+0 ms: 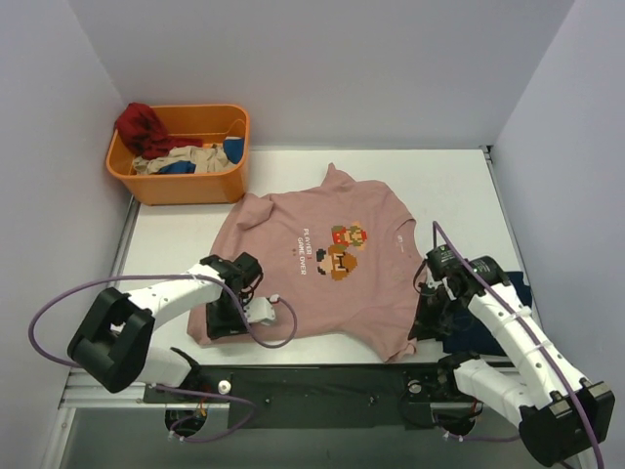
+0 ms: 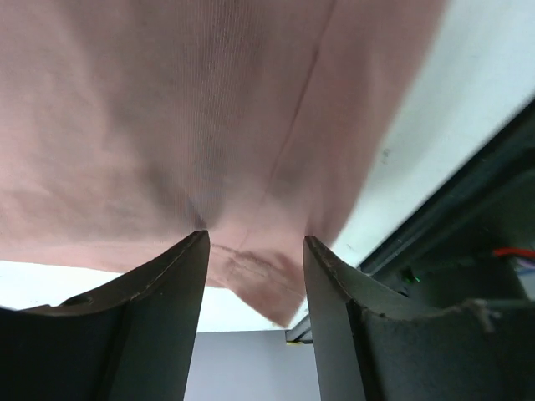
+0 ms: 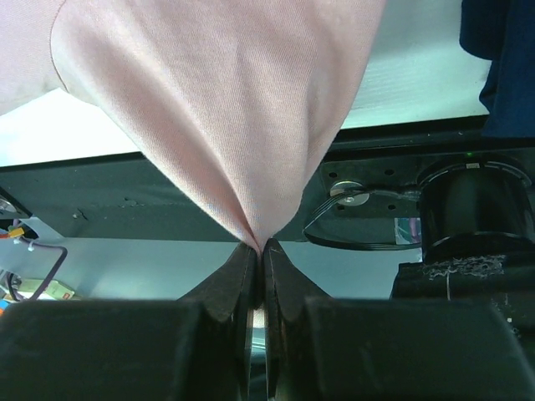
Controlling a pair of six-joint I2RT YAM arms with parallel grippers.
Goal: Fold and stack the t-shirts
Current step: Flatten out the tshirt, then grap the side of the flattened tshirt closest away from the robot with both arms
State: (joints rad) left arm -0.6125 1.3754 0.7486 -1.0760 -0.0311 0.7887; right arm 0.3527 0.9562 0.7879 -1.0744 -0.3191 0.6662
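1. The pink t-shirt [image 1: 322, 264] is lying spread on the surface [image 1: 166, 244], the navy t-shirt [image 3: 501, 67] just beside it.
2. The right end effector [image 3: 257, 249] is clamping its sleeve; the left end effector [image 2: 255, 251] is standing apart over the cloth.
3. Limp and light, it is sagging; the corners look like the best hold.

Soft, even light from above fills the top view. The white table [image 1: 176, 244] is bright, with faint shadows by the bin [image 1: 186, 186]. In the left wrist view the pink shirt [image 2: 167, 109] blurs slightly and the left fingers [image 2: 159, 284] are near black.
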